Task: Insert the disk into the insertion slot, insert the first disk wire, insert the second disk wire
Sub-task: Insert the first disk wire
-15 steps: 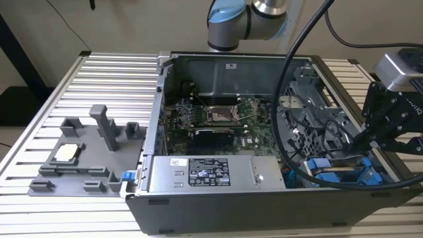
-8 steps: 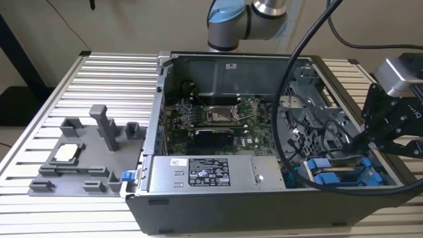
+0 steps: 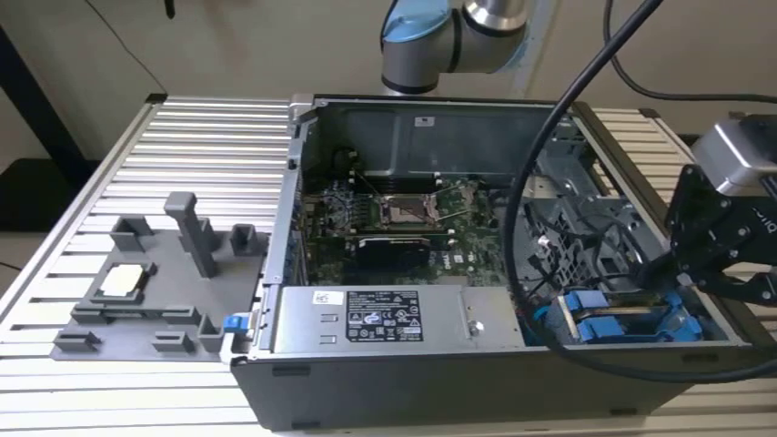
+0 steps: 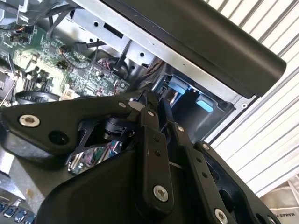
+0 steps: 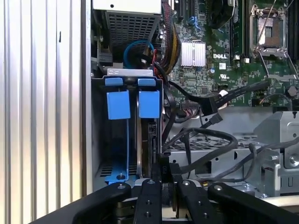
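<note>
Everything here is placed from the insertion slot (image 5: 161, 108), the grey sheet-metal bay in a corner of the open computer case (image 3: 486, 391). The disk (image 5: 148, 133) stands edge-on inside that slot, with its blue end tab at the far end from the gripper. Just beside the slot, in the neighbouring bay towards the case wall, sits the other blue carrier (image 5: 118, 105).

On the slot's opposite side a tangle of black cables (image 5: 205, 140) lies across the perforated cage top. One cable curves right up to the slot's edge, close to the fingers, crowding the approach. Beyond the cables lies the green motherboard (image 5: 224, 60). Past the slot's far end are a thin blue cable loop (image 5: 138, 51) and the silver labelled box (image 3: 370, 319). In the exterior view a thick black cable (image 3: 522, 237) arcs over the case above the slot. Well away from the slot, outside the case, a grey fixture tray (image 3: 134, 300) rests on the slatted table (image 3: 206, 146).

The gripper (image 5: 164, 169) sits at the near end of the slot, in line with the disk. Its fingers (image 5: 174, 173) are drawn together with barely a gap, as the second wrist view also shows (image 4: 147, 105). They may be touching the disk's near edge, but the contact is too dark to make out.
</note>
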You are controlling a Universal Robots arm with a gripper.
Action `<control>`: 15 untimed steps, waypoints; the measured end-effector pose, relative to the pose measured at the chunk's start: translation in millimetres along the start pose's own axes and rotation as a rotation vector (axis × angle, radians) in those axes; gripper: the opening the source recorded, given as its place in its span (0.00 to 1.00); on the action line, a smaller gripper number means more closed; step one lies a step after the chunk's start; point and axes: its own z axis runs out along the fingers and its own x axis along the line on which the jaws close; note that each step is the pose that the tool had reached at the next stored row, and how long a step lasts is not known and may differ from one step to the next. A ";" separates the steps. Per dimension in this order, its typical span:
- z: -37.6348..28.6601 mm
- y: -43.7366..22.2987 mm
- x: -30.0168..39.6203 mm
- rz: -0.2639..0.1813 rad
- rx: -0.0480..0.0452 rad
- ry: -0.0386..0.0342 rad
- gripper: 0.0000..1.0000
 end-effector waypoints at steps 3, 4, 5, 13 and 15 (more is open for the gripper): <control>1.5 -0.6 3.5 0.002 -0.0085 -0.0027 0.19; 2.1 -0.8 4.7 0.002 -0.0111 -0.0039 0.19; 2.7 -1.2 5.6 0.003 -0.0129 -0.0052 0.19; 5.3 -2.5 6.7 0.001 -0.0143 -0.0318 0.19; 5.6 -3.1 6.9 0.001 -0.0165 -0.0320 0.19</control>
